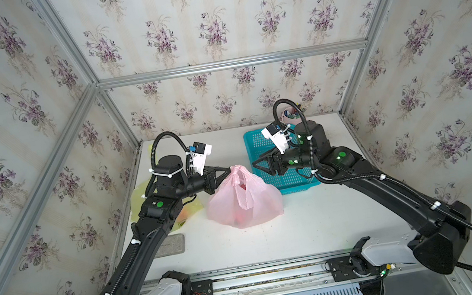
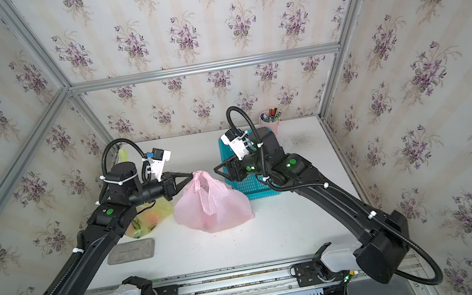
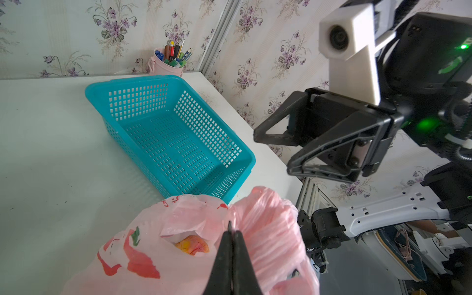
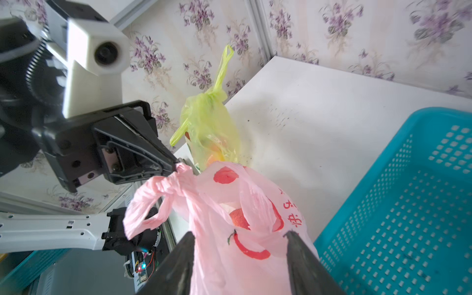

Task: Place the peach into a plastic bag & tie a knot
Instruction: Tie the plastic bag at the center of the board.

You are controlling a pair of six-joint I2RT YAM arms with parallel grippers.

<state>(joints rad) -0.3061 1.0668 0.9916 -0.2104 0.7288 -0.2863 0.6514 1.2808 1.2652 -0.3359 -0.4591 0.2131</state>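
- The peach (image 3: 191,246) is in. You can see it through the gap in the mouth of the bag (image 1: 244,204), so the first half of the job looks done.
- The bag stands mid-tabletop (image 1: 319,224), with its far right side just beside the near left corner of the basket (image 1: 297,185).
- Your left gripper (image 1: 228,170) has its jaws together, pinched on the gathered plastic at the very top of the bag.
- Your right gripper (image 3: 271,150) has its jaws apart with nothing in them. It hangs near the bag's top on the basket side, and both top views show it clear of the plastic.
- Now the knot. The handles are bunched and twisted right at the pinch, and one loop (image 4: 145,212) droops free beside it.
- It reads as a knot begun. I can't tell whether it's drawn tight, and the mouth gapes below it.
- By my reckoning, what's left is for the right gripper to take that free loop and pull against the left to cinch it.
- Watch out, because the film is thin and could slip or tear. The green bag (image 4: 207,122) also sits close behind your left gripper, toward the left edge.
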